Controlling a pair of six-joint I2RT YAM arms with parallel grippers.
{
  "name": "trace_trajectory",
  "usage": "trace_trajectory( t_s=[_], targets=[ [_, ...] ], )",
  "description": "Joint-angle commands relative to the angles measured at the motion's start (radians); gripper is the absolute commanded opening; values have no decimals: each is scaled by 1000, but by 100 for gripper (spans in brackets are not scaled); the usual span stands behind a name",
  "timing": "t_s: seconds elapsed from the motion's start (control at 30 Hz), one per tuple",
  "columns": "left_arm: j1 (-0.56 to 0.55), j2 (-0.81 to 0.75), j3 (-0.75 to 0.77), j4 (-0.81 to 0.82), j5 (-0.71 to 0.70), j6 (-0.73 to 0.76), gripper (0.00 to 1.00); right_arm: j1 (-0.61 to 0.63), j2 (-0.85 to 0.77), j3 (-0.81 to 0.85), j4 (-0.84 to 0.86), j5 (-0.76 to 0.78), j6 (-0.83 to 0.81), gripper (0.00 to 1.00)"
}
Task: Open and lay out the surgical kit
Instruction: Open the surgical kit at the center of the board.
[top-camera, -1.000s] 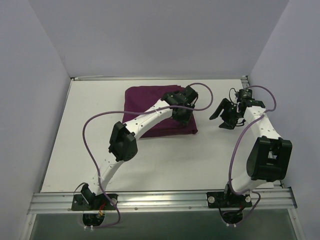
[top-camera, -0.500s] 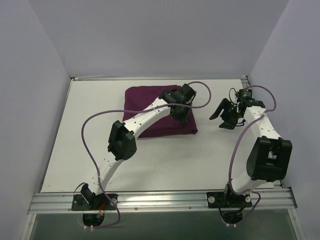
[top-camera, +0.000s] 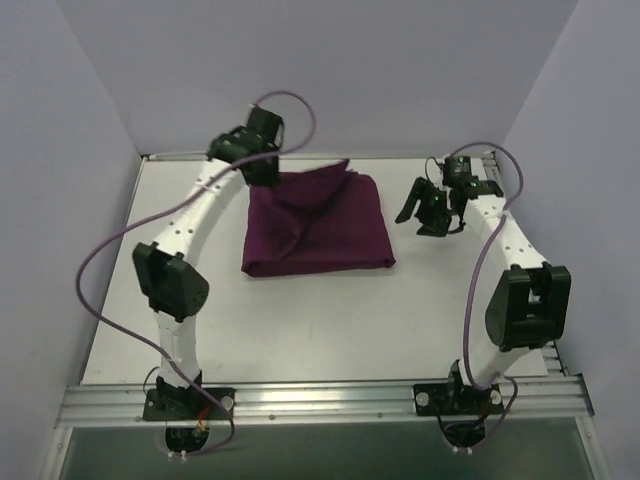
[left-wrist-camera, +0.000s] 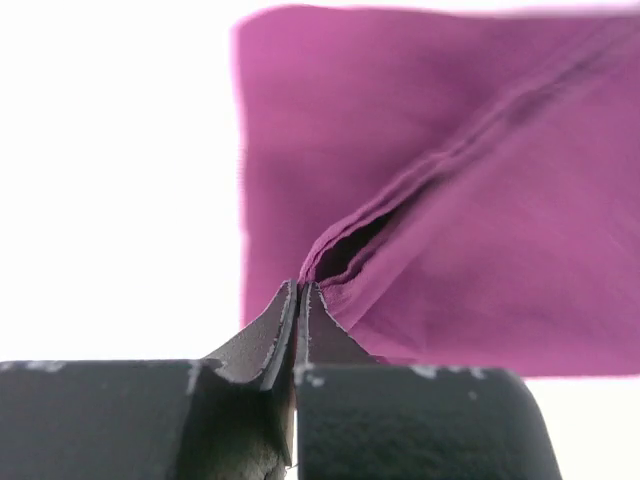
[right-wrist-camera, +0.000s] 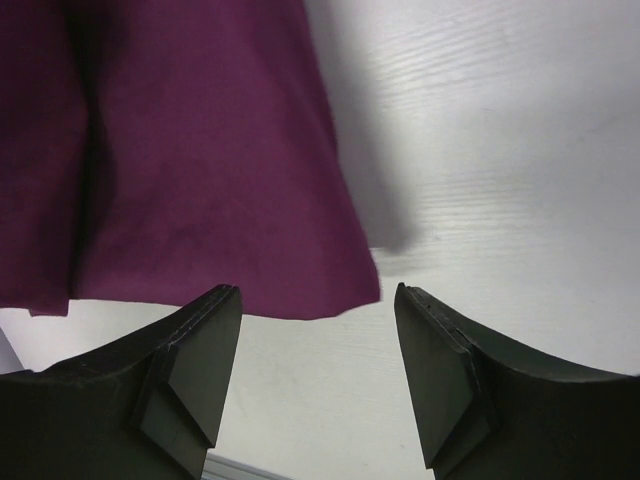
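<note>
**Left claw clamped on a fold of the wrap; right claw spread open beside it**

The left claw (left-wrist-camera: 298, 296) has its two fingers pressed together on a hemmed fold of the purple cloth wrap (left-wrist-camera: 480, 200). The cloth edge runs straight into the seam between the tips. From that pinch the fold rises as a ridge that slants away across the fabric, with a dark gap beneath it. From above, the left claw (top-camera: 267, 170) sits at the wrap's far left corner, and the cloth there is drawn up in a loose flap while the rest of the wrap (top-camera: 320, 230) lies flat on the white worktop (top-camera: 300, 320). The wrist housing covers the actual pinch in that view.

The right claw (right-wrist-camera: 315, 292) has its fingers set wide apart, holding nothing. Beyond them lies a corner of the wrap (right-wrist-camera: 180, 150), which casts a soft shadow on the worktop (right-wrist-camera: 500, 150). Overhead, this claw (top-camera: 425, 208) stands just beside the wrap's far right corner, apart from it. Its tips do not touch the worktop.

The wrap lies in the far half of the worktop, between the two arms. Whatever it encloses is covered, so only cloth shows. The left wrist view is overexposed, and the worktop (left-wrist-camera: 120, 150) there is a blank white.
</note>
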Motion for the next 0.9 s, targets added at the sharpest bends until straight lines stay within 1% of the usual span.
trace_trajectory(
  t_s=[0.0, 0.03, 0.07, 0.1, 0.13, 0.17, 0.2, 0.23, 0.27, 0.3, 0.33, 0.37, 0.43, 0.47, 0.5, 0.57, 0.6, 0.63, 0.7, 0.77, 0.87],
  targets=[
    [153, -231, -101, -35, -142, 34, 2, 86, 38, 113, -41, 55, 2, 63],
    [246, -270, -144, -33, -142, 36, 2, 107, 49, 137, -45, 64, 0, 63],
    [295, -351, -236, -25, -142, 48, 2, 151, 74, 160, -56, 79, -6, 63],
    [341, -389, -281, -22, -170, 51, 2, 176, 88, 184, -61, 87, -7, 63],
    [431, -425, -322, -9, -177, 66, 2, 201, 105, 230, -64, 91, -10, 63],
    [472, -479, -357, -10, -200, 92, 2, 228, 137, 256, -61, 88, -24, 63],
    [501, -496, -402, -18, -298, 97, 3, 288, 156, 282, -56, 84, -32, 63],
    [535, -507, -413, -44, -326, 101, 15, 322, 173, 336, -47, 79, -39, 63],
    [599, -515, -421, -68, -361, 76, 30, 353, 208, 367, -27, 52, -50, 64],
    [618, -516, -431, -94, -400, 62, 62, 412, 231, 402, -24, 49, -76, 65],
    [633, -524, -445, -108, -423, 57, 76, 439, 251, 440, -22, 49, -87, 68],
    [662, -539, -457, -114, -427, 39, 87, 465, 300, 518, -24, 50, -99, 73],
    [670, -547, -479, -113, -396, 16, 97, 526, 355, 600, -35, 35, -131, 79],
    [672, -544, -477, -108, -371, 11, 96, 543, 413, 674, -41, 30, -135, 79],
    [663, -541, -479, -102, -357, 9, 94, 558, 444, 712, -47, 33, -133, 79],
    [653, -527, -474, -107, -327, -1, 94, 606, 531, 793, -67, 45, -124, 79],
    [647, -524, -477, -107, -311, -3, 94, 623, 558, 857, -62, 44, -116, 78],
    [646, -519, -480, -114, -306, -9, 94, 637, 582, 882, -58, 33, -89, 76],
    [636, -519, -506, -114, -283, -17, 94, 675, 647, 946, -53, 30, -64, 74],
    [632, -530, -552, -104, -263, -23, 94, 709, 683, 970, -58, 53, -38, 74],
    [629, -554, -597, -85, -201, -24, 94, 733, 694, 971, -68, 94, -44, 74]
  ],
)
